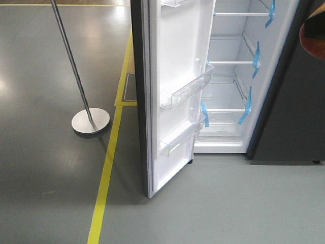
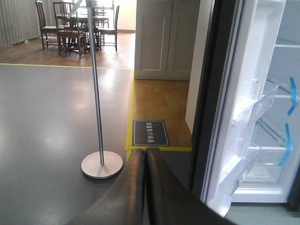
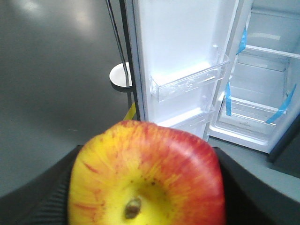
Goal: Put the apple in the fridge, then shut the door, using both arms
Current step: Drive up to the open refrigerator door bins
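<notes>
Glossy red-yellow apple [image 3: 147, 173] sits clamped between the ribbed black jaws of the right gripper [image 3: 150, 187], outside the open fridge [image 1: 228, 51].
The left gripper [image 2: 146, 154] is pressed together, empty; the door [image 1: 175, 51] stands wide with clear plastic bins [image 1: 185, 91], over a smooth grey floor [image 1: 40, 168] with a yellow tape line [image 1: 104, 183].

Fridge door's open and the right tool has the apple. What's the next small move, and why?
Probably advance the right tool toward a glass shelf inside the tall dark grey-blue fridge. The shiny red-and-yellow apple sits gripped in it, the dark grey-blue door with white lining stands open, and the apple is not yet inside. The left tool, shut and empty, can wait.
</notes>
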Controlling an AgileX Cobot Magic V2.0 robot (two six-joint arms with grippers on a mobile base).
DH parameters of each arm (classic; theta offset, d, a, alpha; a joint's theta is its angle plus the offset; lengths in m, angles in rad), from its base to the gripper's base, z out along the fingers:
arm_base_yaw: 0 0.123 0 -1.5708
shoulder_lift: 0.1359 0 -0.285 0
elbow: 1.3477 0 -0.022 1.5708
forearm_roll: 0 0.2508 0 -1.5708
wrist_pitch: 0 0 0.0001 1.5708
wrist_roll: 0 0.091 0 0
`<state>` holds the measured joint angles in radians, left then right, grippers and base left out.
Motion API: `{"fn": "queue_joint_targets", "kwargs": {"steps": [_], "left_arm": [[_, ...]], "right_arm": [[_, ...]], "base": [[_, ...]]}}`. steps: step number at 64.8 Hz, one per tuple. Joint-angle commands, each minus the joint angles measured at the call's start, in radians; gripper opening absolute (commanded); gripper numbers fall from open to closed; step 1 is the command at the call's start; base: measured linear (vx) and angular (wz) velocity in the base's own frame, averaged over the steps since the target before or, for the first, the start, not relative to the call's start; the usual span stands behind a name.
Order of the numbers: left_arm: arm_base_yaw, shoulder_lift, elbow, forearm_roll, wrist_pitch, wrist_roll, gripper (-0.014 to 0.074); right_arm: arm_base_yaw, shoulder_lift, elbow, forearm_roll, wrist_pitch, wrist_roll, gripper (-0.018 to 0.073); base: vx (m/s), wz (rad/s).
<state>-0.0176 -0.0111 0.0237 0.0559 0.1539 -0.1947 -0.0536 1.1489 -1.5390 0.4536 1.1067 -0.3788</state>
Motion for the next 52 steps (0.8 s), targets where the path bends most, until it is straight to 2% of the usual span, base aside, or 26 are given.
{"fn": "queue_joint_targets", "kwargs": {"steps": [1, 52], "left_arm": [[-0.004, -0.014, -0.017, 0.000, -0.076, -0.009, -0.0006], [-0.004, -0.014, -0.017, 0.000, -0.076, -0.009, -0.0006]], "right_arm": [[-0.006, -0.016, -0.027, 0.027, -0.067, -0.009, 0.0025], [-0.006, -0.016, -0.027, 0.027, -0.066, -0.009, 0.0025]], "base": [[0.14, -0.07], [0.12, -0.06]]}}
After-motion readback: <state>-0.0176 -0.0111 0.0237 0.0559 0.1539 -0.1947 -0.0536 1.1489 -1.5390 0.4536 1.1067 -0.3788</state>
